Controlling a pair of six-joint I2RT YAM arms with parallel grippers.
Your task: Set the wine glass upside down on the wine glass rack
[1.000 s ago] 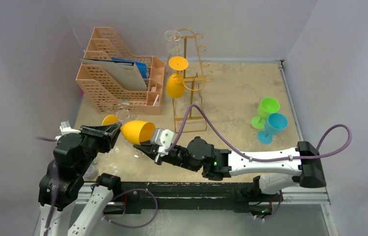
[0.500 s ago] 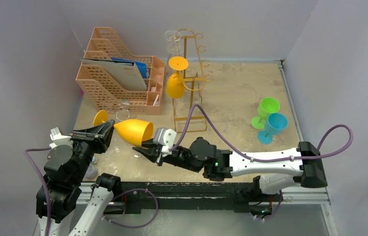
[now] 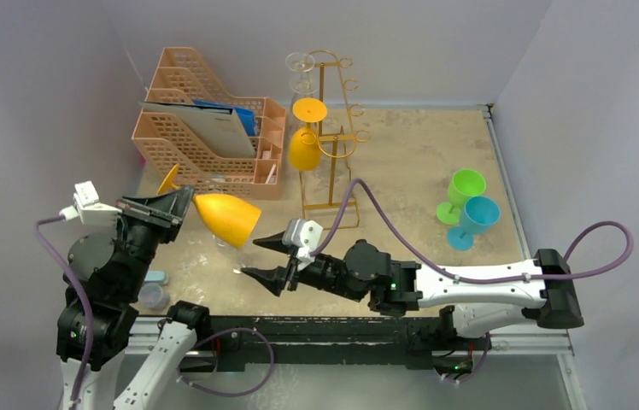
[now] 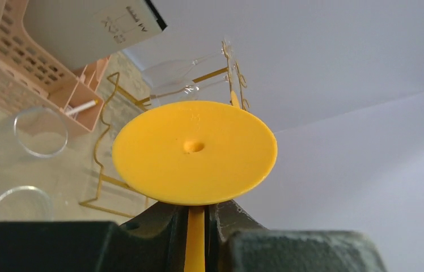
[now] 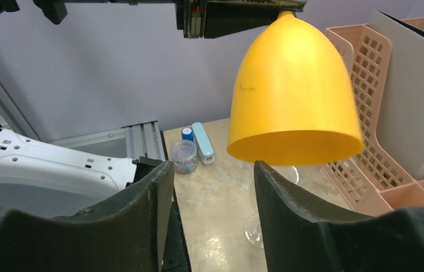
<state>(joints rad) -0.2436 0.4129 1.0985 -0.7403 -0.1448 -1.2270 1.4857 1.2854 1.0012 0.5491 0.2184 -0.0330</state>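
Top external view: the left claw (image 3: 181, 207) is clamped on the stem of the yellow wine glass (image 3: 226, 218), holding it sideways in the air near the counter's (image 3: 410, 171) left edge (foot toward the left wall). The bowl's mouth faces the right claw (image 3: 266, 258), which gapes wide just beside the rim and holds nothing. The gold wine glass rack (image 3: 331, 145) stands well apart by the far edge.

Overhead view from behind, wrist views close — facing the wine glass (image 3: 226, 218) from opposite ends
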